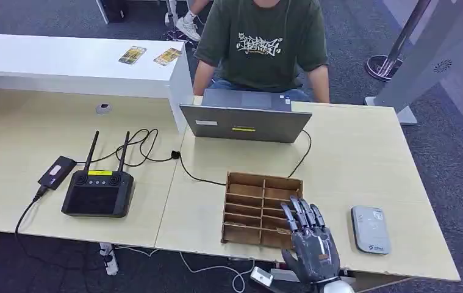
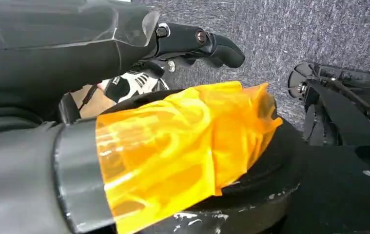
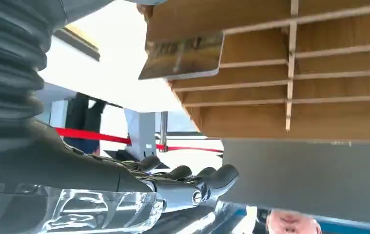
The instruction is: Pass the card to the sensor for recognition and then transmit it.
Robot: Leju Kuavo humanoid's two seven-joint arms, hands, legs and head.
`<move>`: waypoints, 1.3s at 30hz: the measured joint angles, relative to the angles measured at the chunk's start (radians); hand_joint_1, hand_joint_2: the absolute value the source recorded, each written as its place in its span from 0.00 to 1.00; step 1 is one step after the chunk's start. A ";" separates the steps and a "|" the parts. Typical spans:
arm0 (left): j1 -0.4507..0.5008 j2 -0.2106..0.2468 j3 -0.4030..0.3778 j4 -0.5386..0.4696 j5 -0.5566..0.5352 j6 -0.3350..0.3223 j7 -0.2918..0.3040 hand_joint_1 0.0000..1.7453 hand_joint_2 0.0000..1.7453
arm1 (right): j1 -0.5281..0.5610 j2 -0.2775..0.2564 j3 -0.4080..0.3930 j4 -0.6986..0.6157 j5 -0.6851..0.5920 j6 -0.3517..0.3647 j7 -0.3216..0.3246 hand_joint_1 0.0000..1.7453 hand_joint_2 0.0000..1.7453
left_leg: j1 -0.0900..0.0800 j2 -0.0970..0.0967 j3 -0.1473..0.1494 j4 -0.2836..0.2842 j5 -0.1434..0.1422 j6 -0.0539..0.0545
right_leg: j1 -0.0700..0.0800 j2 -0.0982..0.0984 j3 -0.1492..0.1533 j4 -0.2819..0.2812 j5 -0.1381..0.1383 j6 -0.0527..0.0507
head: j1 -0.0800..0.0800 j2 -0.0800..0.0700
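Note:
My right hand (image 1: 312,243) hovers over the near right corner of the wooden slotted box (image 1: 254,201), fingers stretched out and apart, holding nothing. In the right wrist view a card (image 3: 183,56) with a dark golden print sticks out of one slot of the box (image 3: 319,102), a short way from my outstretched fingers (image 3: 192,178). The grey-white sensor pad (image 1: 370,229) lies flat on the table to the right of the hand. Two more cards (image 1: 132,55) (image 1: 168,56) lie on the white counter at the back. My left hand (image 2: 197,41) hangs beside my body, empty.
A grey laptop (image 1: 244,121) stands behind the box, with a person in a green shirt (image 1: 259,43) seated behind it. A black remote with two antennas (image 1: 99,190), a small black device (image 1: 57,172) and cables (image 1: 149,146) lie on the left of the table (image 1: 351,159).

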 joint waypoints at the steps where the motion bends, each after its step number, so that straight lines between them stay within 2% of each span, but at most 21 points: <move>1: 0.000 0.000 0.000 0.000 0.000 0.000 0.000 0.00 0.00 | 0.000 -0.001 0.000 -0.003 -0.003 0.004 -0.001 0.00 1.00 | 0.000 0.000 0.000 0.000 0.000 0.000 | 0.000 0.000 0.000 0.000 0.000 0.000 | 0.000 0.000; 11: 0.000 0.000 0.000 0.000 0.000 -0.002 -0.002 0.00 0.00 | -0.002 -0.001 0.000 0.005 -0.031 0.035 -0.014 0.00 1.00 | 0.000 0.000 0.000 0.000 0.000 0.000 | 0.000 0.000 0.000 0.000 0.000 0.000 | 0.000 0.000; 15: 0.000 0.000 0.001 0.000 0.000 -0.004 -0.002 0.00 0.00 | -0.002 -0.001 0.000 0.006 -0.025 0.064 0.001 0.00 1.00 | 0.000 0.000 0.000 0.000 0.000 0.000 | 0.000 0.000 0.000 0.000 0.000 0.000 | 0.000 0.000; 34: 0.000 0.000 0.005 0.000 0.000 -0.006 -0.004 0.00 0.00 | -0.001 -0.002 -0.017 0.006 -0.024 0.061 0.021 0.00 1.00 | 0.000 0.000 0.000 0.000 0.000 0.000 | 0.000 0.000 0.000 0.000 0.000 0.000 | 0.000 0.000; 39: 0.000 0.000 0.005 0.000 0.000 -0.007 -0.004 0.00 0.00 | -0.002 -0.002 -0.018 0.022 -0.048 0.093 0.018 0.00 1.00 | 0.000 0.000 0.000 0.000 0.000 0.000 | 0.000 0.000 0.000 0.000 0.000 0.000 | 0.000 0.000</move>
